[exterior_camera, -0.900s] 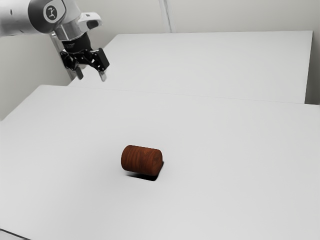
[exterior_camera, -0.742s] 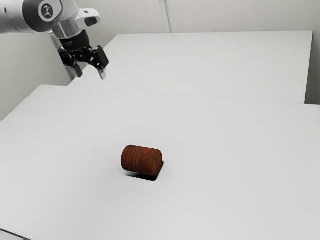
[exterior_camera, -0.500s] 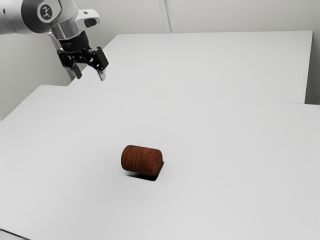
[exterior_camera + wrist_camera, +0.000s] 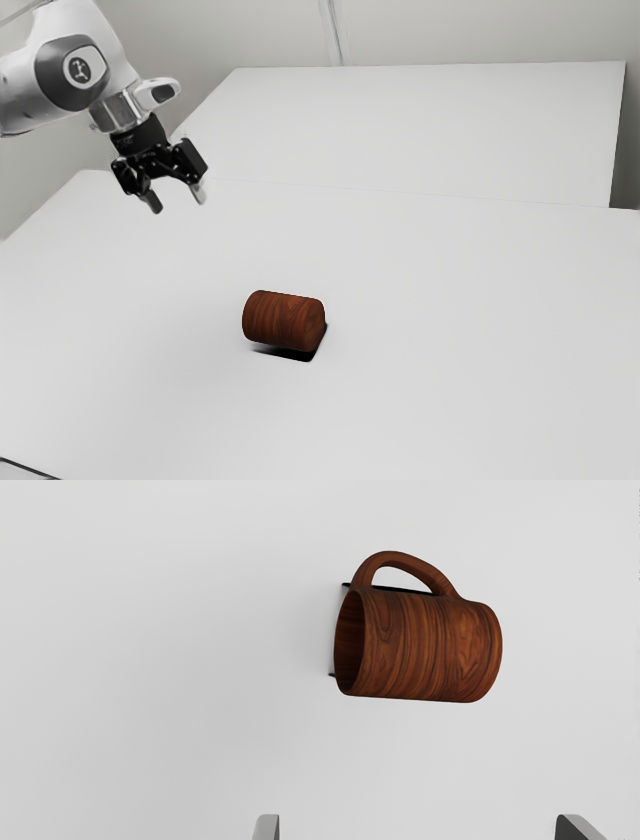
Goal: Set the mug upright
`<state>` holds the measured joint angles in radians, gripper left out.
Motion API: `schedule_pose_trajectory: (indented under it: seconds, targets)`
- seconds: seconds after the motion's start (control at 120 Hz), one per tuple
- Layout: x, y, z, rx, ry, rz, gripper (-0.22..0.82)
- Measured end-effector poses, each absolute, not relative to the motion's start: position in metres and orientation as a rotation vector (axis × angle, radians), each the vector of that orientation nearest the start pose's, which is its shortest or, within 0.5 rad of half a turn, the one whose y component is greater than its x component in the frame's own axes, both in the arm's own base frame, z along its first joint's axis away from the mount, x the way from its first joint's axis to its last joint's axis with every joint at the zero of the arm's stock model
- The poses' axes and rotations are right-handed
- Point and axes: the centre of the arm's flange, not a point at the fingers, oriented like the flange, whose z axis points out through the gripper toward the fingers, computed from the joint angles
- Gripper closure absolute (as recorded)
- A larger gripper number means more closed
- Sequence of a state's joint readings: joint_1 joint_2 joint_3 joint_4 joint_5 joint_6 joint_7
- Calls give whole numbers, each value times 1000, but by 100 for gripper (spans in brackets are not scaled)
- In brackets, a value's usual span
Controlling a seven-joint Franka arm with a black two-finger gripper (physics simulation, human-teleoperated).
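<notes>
My gripper [image 4: 177,200] hangs above the table toward the exterior view's upper left, its fingers wide apart and nothing between them. The brown wood-grain mug [image 4: 283,321] lies on its side on the table, apart from the gripper, lower and toward the exterior view's right. In the wrist view the mug [image 4: 425,647] shows its dark mouth at one end, its closed base at the other, and a curved handle on the side away from the gripper [image 4: 417,827]. The handle is hidden in the exterior view.
The white table [image 4: 460,330] stretches around the mug on all sides. Behind it stands a white panel-like surface [image 4: 420,130]. A thin dark cable [image 4: 28,468] runs at the exterior view's lower left corner.
My open gripper has come down and slightly toward the exterior view's left, after moving little in the earlier frames. The mug lies where it was.
</notes>
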<state>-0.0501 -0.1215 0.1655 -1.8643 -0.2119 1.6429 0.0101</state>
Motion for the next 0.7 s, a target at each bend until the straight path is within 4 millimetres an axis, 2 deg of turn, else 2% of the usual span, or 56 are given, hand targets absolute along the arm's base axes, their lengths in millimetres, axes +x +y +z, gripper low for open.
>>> schedule_pose_trajectory:
  seconds: [0.292,0.492,0.608,0.7]
  targets:
    - [515,49,484,-3577,-138,130,0]
    - [512,67,425,-3694,-57,108,0]
    - [515,78,401,-3738,4,72,0]
    - [519,84,375,-3785,30,68,0]
